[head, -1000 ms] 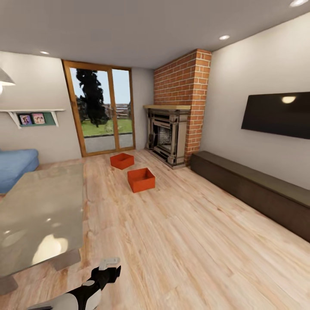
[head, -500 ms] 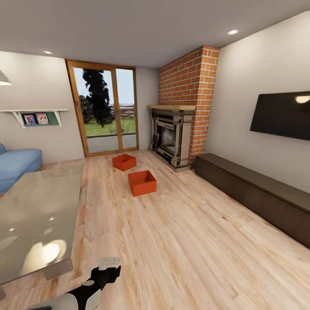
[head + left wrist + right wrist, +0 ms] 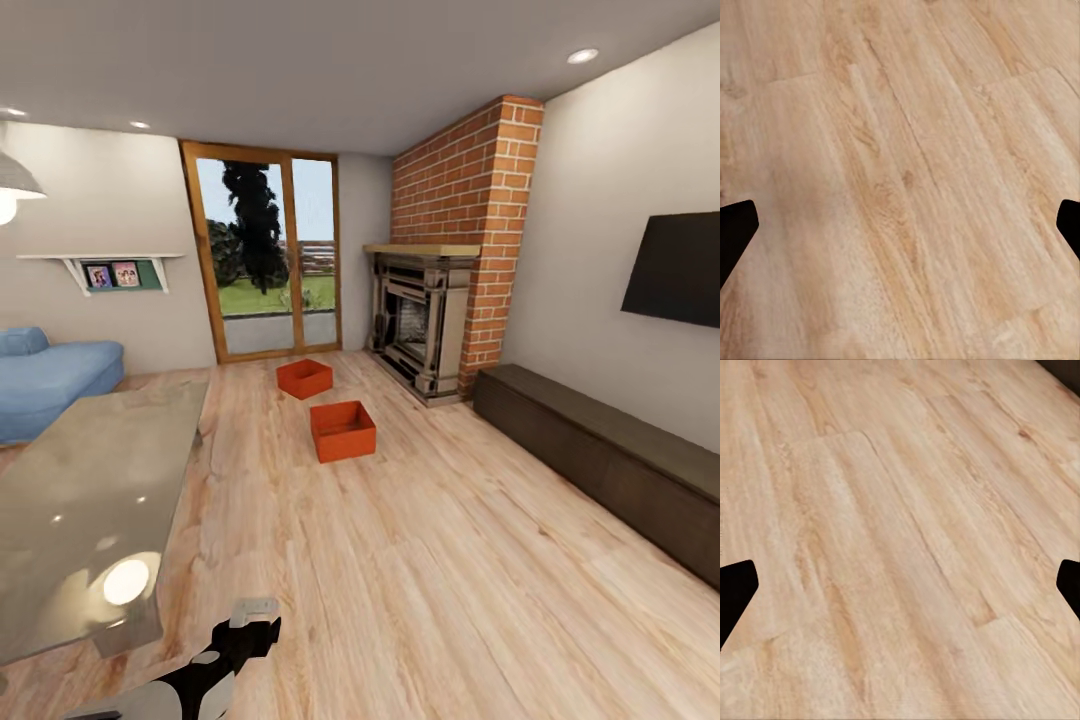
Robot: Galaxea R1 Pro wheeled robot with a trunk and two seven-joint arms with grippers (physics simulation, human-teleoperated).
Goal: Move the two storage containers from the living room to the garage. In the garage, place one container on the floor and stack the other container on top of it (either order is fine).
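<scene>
My two orange boxes, the near one [image 3: 343, 430] and the far one [image 3: 305, 378], sit mid-frame on wood floor [image 3: 420, 580]. Wide open floor leads there; glass table [image 3: 90, 500] lower left. Both my jaws are spread wide, holding nothing.

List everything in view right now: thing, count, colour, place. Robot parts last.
storage containers: 2, orange-red, on the wood floor, nearer one, farther one by the glass doors
wood floor: 1, light plank
glass doors: 1 pair, wood-framed, back wall
fireplace: 1, red brick chimney, right of the doors
sofa: 1, blue, far left
table: 1, glossy grey top, near left
low cabinet: 1, dark brown, along right wall
TV: 1, black, right wall
shelf: 1, white, with pictures, left wall
left gripper: 1, black fingers apart, empty, over floor
right gripper: 1, black fingers apart, empty, over floor
</scene>
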